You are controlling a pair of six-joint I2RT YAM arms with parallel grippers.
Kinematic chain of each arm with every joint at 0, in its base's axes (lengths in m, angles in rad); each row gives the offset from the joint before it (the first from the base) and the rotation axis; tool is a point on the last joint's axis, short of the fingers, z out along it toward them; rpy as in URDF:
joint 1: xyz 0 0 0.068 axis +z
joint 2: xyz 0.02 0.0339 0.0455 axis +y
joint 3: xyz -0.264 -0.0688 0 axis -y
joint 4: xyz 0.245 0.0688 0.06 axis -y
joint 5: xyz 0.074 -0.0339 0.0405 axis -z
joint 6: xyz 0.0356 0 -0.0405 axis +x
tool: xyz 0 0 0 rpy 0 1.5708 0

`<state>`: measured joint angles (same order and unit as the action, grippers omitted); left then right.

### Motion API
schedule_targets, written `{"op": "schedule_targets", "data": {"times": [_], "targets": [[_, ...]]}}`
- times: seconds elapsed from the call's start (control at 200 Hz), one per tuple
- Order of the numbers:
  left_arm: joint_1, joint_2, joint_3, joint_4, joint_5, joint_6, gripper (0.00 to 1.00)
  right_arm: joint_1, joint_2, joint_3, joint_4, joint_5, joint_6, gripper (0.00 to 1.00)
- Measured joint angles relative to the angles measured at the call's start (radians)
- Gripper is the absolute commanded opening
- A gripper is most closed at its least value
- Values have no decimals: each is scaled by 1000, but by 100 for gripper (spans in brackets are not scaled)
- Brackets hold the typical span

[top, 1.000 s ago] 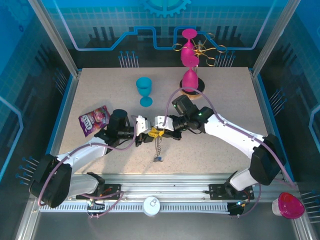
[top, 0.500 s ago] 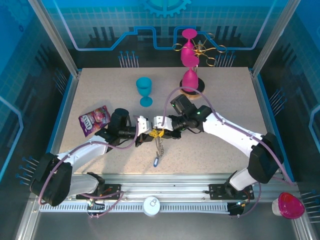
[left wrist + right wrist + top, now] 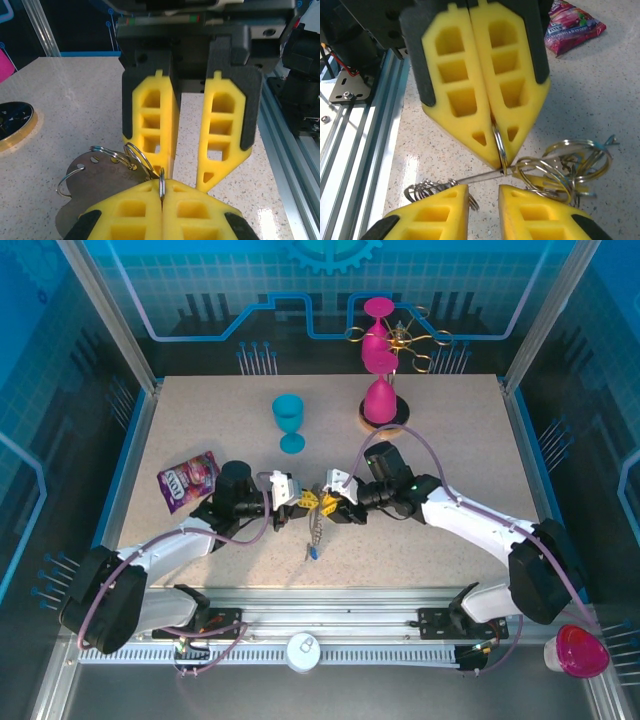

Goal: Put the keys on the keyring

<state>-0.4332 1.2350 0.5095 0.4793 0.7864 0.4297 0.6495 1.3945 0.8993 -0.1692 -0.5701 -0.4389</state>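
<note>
I have my left end effector (image 3: 161,184) clenched on the keyring (image 3: 498,144), its thin ring edge-on between the pads; my right end effector (image 3: 483,192), jaws parted and empty, faces it tip to tip, just beside that ring; the keys (image 3: 313,552) dangle below on the chain, near the desk (image 3: 450,440).

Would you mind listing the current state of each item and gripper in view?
left gripper: shut on the keyring.
right gripper: open, beside the ring.
keyring: pinched on edge, chain trailing toward the near edge.
blue goblet: upright.
snack packet: lying flat.
pink goblets: on their stand.
</note>
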Motion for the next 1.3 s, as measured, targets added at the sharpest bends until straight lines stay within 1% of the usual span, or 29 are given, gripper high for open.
{"op": "schedule_targets", "data": {"times": [0.245, 0.685, 0.936, 1.026, 1.086, 1.201, 1.256, 1.301], "targets": [[0, 0, -10, 64, 25, -37, 0, -3, -59, -63, 92, 14, 55, 22], [0, 0, -10, 87, 58, -39, 0, -5, -92, -68, 156, -19, 55, 21], [0, 0, -17, 88, 75, -36, 0, -6, -92, -68, 156, -40, 55, 13], [1, 0, -17, 87, 76, -36, 0, -10, -89, -68, 164, -49, 59, 8], [4, 0, -17, 87, 76, -36, 0, -11, -85, -68, 172, -53, 60, 0], [7, 0, -17, 83, 73, -39, 0, -13, -74, -67, 185, -60, 65, 0], [7, 0, -17, 77, 66, -40, 12, -14, -70, -67, 185, -61, 65, 0], [7, 0, -17, 71, 60, -41, 16, -15, -66, -67, 185, -60, 64, 0]]}}
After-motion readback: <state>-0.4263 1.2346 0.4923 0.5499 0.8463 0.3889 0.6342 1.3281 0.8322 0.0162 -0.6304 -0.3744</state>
